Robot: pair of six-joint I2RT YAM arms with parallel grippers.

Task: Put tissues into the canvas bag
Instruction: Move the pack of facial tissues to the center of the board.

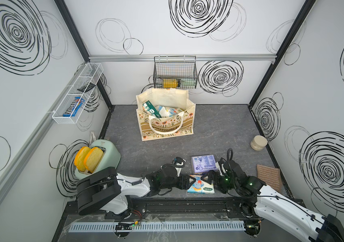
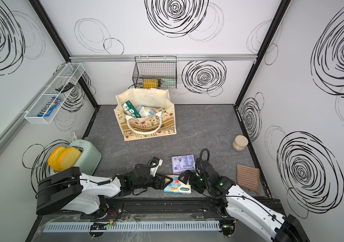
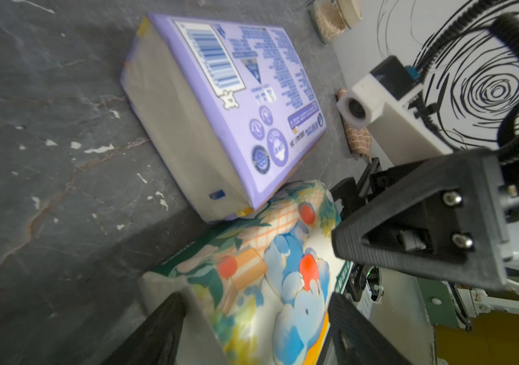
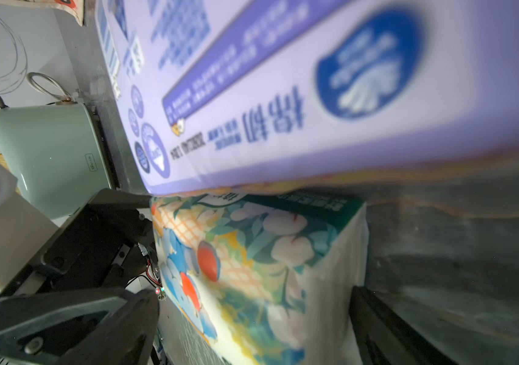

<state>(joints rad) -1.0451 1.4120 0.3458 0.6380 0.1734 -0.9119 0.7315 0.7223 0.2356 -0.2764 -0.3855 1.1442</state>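
Note:
A cartoon-elephant tissue pack (image 1: 201,186) (image 2: 177,187) lies at the table's front edge. My left gripper (image 1: 193,182) (image 3: 256,303) has come in from the left and is shut on the pack's end (image 3: 283,284), a finger against each side. From the right, my right gripper (image 1: 210,182) (image 4: 255,297) straddles the other end (image 4: 251,268), open, with a gap on one side. A purple tissue pack (image 1: 203,163) (image 3: 220,104) lies flat just behind, touching the elephant pack. The canvas bag (image 1: 166,125) (image 2: 146,128) stands open at the back centre, with a dark green pack (image 1: 151,109) and others inside.
A green toaster (image 1: 99,155) with two bread slices stands at the front left. A beige lidded jar (image 1: 258,142) and a brown mat (image 1: 269,176) sit by the right wall. A black wire basket (image 1: 175,73) hangs on the back wall and a white wire shelf (image 1: 76,94) on the left wall.

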